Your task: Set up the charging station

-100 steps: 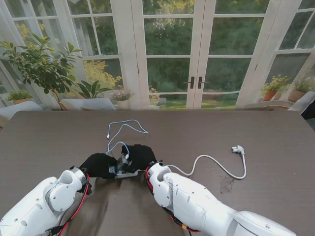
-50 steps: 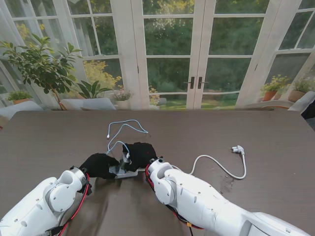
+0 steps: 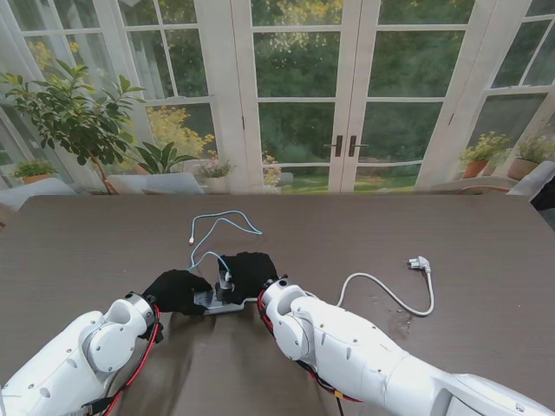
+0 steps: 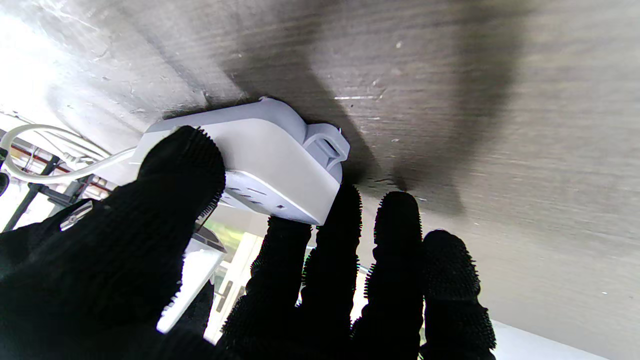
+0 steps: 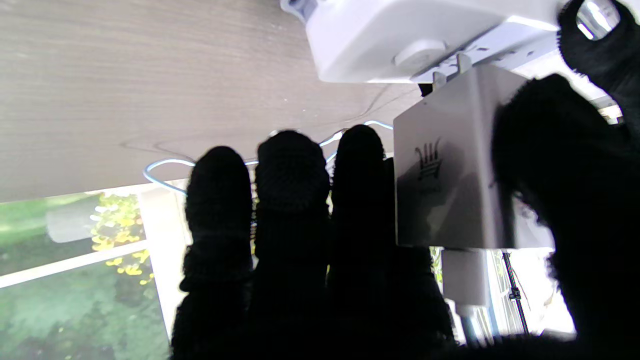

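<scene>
The right hand (image 5: 500, 210) pinches a white charger (image 5: 450, 165), prongs just meeting the power strip (image 4: 260, 155) directly under its fingers; the left hand (image 4: 240, 270) grips the strip's end, steadying it on the table (image 3: 451, 234).

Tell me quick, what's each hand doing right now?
Left hand: shut on the power strip, pinning it down.
Right hand: shut on the white charger, prongs at the strip.

The left hand (image 4: 165, 260), in a black glove, grips a white power strip (image 4: 260, 155) lying on the dark wood-grain table (image 4: 475, 100), thumb on one side, fingers (image 4: 330, 250) against its end. A white cord (image 4: 45, 160) leaves the strip's far end.
</scene>
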